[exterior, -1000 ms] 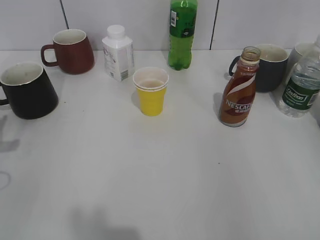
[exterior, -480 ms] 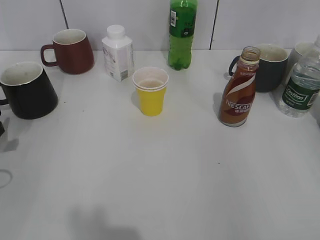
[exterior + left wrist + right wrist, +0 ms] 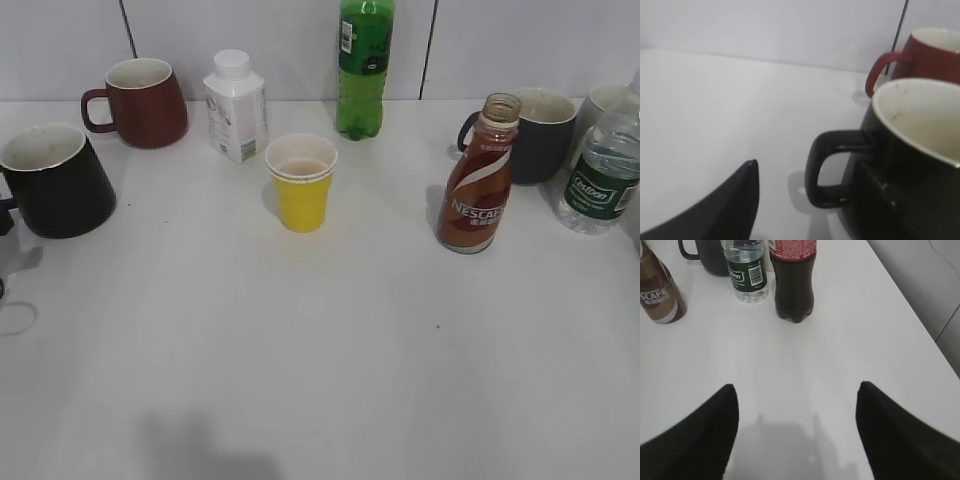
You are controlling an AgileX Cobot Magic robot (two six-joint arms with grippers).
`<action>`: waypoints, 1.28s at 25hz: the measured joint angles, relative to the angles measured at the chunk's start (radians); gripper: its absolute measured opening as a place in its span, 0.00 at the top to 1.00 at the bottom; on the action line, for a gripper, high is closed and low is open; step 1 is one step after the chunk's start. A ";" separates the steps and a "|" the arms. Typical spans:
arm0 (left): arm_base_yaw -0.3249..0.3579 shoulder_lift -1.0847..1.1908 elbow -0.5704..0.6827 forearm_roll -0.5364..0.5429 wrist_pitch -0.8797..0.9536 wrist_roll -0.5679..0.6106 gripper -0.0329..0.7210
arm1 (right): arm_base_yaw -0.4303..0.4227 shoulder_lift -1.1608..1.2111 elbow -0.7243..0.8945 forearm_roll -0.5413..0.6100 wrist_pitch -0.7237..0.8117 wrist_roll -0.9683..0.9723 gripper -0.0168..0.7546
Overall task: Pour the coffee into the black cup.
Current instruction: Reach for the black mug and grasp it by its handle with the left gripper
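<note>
The white table (image 3: 330,370) carries a spread of drinks and mugs, and the job looks to be in its opening approach, nothing yet grasped. The black cup (image 3: 55,180) stands upright at the far left, its handle toward the left gripper (image 3: 805,200), whose jaws stand open, one finger against the mug wall and the other beyond the loop handle. The coffee (image 3: 480,180) stands uncapped and upright right of centre, in front of a dark grey mug (image 3: 540,133) and beside a water bottle (image 3: 600,175). The right gripper (image 3: 795,435) hangs with jaws spread wide over bare table, well apart from that bottle. Next, I judge, the left closes on the cup while the right reaches for the coffee
</note>
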 joint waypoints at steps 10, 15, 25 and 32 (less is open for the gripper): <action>0.000 0.083 -0.049 -0.001 -0.003 -0.001 0.36 | 0.000 0.000 0.000 0.000 0.000 0.000 0.24; 0.000 0.112 -0.084 -0.003 -0.006 -0.001 0.36 | 0.000 0.000 0.000 0.000 0.000 0.000 0.24; 0.023 0.133 -0.097 0.041 -0.011 -0.001 0.36 | 0.000 0.000 0.000 0.000 0.000 0.000 0.24; 0.081 0.133 -0.098 0.174 -0.011 -0.001 0.36 | 0.000 0.000 0.000 0.000 0.000 0.000 0.24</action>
